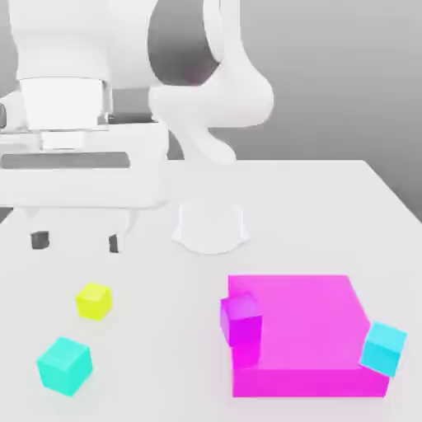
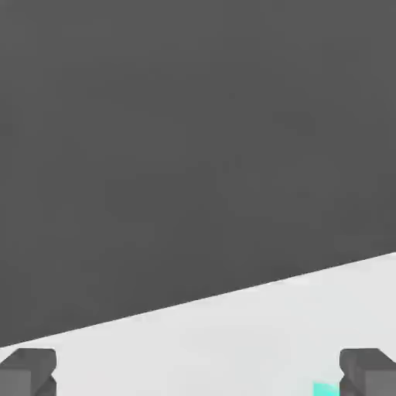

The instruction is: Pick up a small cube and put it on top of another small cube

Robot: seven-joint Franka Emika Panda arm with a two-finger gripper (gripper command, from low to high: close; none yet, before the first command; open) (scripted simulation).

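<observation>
Reaching stage: gripper (image 1: 76, 241) spread wide and empty above table (image 1: 313, 206); lower squarely over left cyan small cube (image 1: 64, 365), avoiding yellow cube (image 1: 94, 301) nearby.

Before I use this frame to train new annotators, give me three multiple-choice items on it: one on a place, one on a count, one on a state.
1. Where does the yellow cube sit in the exterior view?
A. On the magenta slab
B. On the table's left part
C. Between the gripper's fingers

2. How many cyan cubes are on the table?
A. One
B. Two
C. Three

3. What is the gripper doing?
A. Open, holding nothing
B. Shut on the yellow cube
C. Shut on a cyan cube

Key: 1 B, it rests on bare table at the exterior view's left, apart from the magenta slab. 2 B, one cyan cube at left, one by the slab's right edge. 3 A, its fingers stand apart above the table with nothing between.
</observation>
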